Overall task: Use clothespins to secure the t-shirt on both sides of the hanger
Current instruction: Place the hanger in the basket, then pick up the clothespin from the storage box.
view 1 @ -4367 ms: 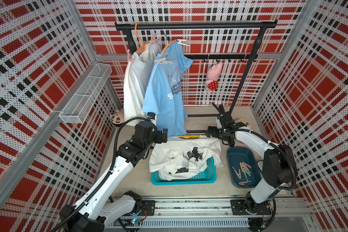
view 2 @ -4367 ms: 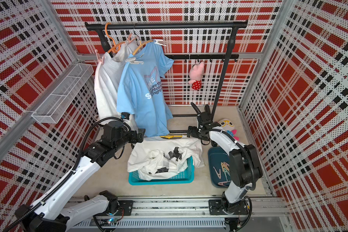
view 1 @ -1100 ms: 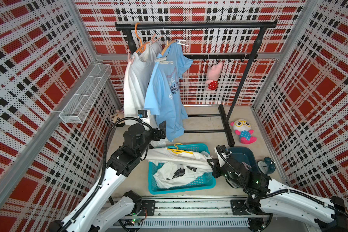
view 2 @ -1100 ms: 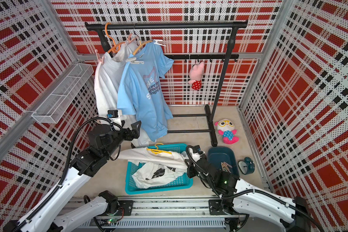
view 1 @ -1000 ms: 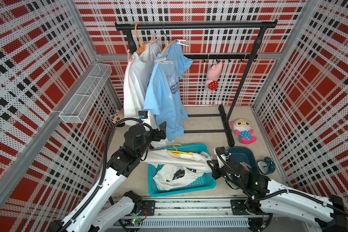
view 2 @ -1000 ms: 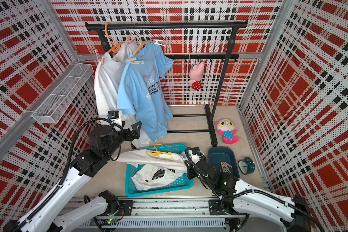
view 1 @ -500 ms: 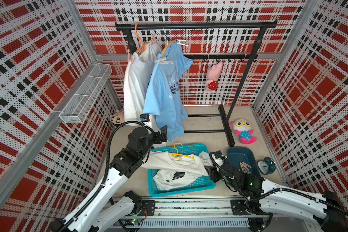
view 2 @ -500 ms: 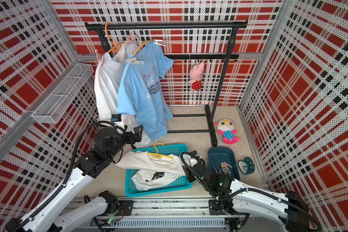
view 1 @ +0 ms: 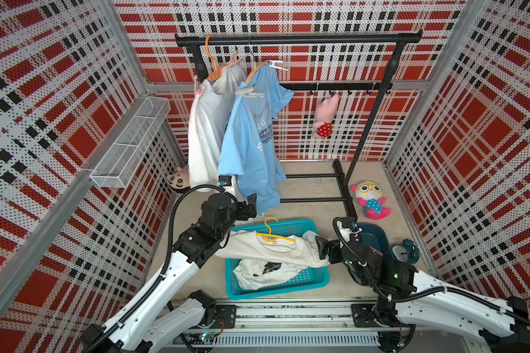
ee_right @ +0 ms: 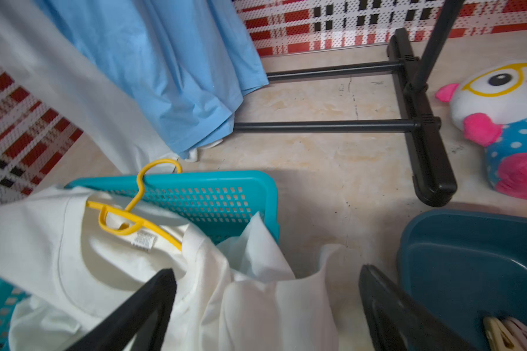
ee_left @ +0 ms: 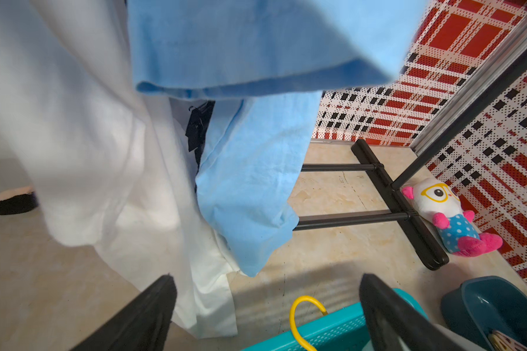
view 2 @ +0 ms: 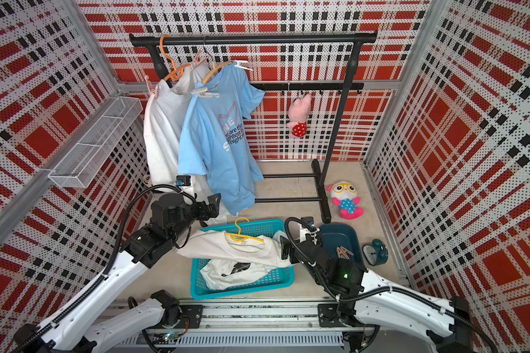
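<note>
A white t-shirt (view 1: 257,248) (view 2: 218,244) on a yellow hanger (view 1: 274,237) (ee_right: 134,217) lies draped across the teal basket (view 1: 276,288). Its left end lies below my left arm. My right gripper (view 1: 322,250) (ee_right: 266,272) stands open around the shirt's right sleeve, not pinching it. My left gripper (view 1: 248,207) (ee_left: 266,279) is open and holds nothing. It is beside the hem of the hanging blue shirt (view 1: 251,146), above the hanger's hook (ee_left: 298,316). Loose clothespins (view 2: 343,252) (ee_right: 505,334) lie in the dark blue tray (view 2: 340,235), just right of the right gripper.
A black clothes rack (view 1: 288,39) at the back carries a white shirt (view 1: 202,137) and the blue one, both pegged to hangers. An owl plush (view 1: 369,200) and a clock (view 1: 406,249) are on the floor at right. A wire shelf (view 1: 132,137) juts from the left wall.
My right gripper has stayed open and moved to the t-shirt's sleeve. The shirt, spread over the far side of the basket before, has come nearer to me. The left arm has shifted slightly.
</note>
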Controlling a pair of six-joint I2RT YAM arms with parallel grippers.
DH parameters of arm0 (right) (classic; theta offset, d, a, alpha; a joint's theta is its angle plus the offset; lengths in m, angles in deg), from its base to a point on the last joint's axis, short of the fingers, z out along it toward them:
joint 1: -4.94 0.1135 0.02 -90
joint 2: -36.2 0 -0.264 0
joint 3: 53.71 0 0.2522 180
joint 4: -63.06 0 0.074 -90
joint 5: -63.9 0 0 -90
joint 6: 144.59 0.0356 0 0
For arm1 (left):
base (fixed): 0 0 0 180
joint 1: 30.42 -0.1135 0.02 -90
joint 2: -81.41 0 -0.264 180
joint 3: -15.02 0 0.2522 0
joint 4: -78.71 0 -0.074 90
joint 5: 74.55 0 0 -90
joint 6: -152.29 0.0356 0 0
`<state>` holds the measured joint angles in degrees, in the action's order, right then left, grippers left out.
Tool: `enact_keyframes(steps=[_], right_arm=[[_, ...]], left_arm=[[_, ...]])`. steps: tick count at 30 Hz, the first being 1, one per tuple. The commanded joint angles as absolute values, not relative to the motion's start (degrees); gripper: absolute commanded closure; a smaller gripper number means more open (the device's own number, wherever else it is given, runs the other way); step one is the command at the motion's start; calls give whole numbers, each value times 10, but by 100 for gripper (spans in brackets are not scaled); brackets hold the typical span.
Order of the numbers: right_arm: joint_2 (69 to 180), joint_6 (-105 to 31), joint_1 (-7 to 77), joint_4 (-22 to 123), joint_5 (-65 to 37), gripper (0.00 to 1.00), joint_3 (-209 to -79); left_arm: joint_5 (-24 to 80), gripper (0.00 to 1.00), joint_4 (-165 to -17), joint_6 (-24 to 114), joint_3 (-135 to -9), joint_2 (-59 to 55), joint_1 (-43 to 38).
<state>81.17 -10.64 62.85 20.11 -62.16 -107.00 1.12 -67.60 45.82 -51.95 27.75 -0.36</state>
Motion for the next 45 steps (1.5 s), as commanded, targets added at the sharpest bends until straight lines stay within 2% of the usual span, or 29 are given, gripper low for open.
enact_keyframes(steps=[1,8,11,14,18,22,27,31,35,39,43,45], right_arm=[[830,10,541,85,-605,8,-1110],[847,101,362,-10,-515,19,-1110],[854,116,283,-17,-460,22,-1083],[858,121,217,-6,-422,30,-1050],[868,109,177,31,-383,36,-1012],[900,104,175,25,-388,53,-1009],[911,124,175,51,-339,51,-998],[912,120,176,38,-371,53,-997],[906,129,176,46,-352,54,-978],[886,141,176,48,-375,55,-961],[886,137,176,37,-403,46,-954],[893,136,176,43,-403,46,-948]], left_arm=[[18,3,-696,456,-506,274,-1],[20,3,-698,458,-498,244,-3],[30,4,-702,455,-495,231,-8],[57,6,-715,451,-488,219,-16],[78,8,-723,449,-484,197,-24],[82,12,-726,457,-486,184,-32],[94,14,-741,461,-488,176,-39],[96,14,-746,471,-491,169,-44],[109,14,-750,476,-496,160,-45],[105,15,-751,480,-495,156,-45],[102,14,-752,485,-490,155,-46],[100,14,-752,485,-488,155,-45]])
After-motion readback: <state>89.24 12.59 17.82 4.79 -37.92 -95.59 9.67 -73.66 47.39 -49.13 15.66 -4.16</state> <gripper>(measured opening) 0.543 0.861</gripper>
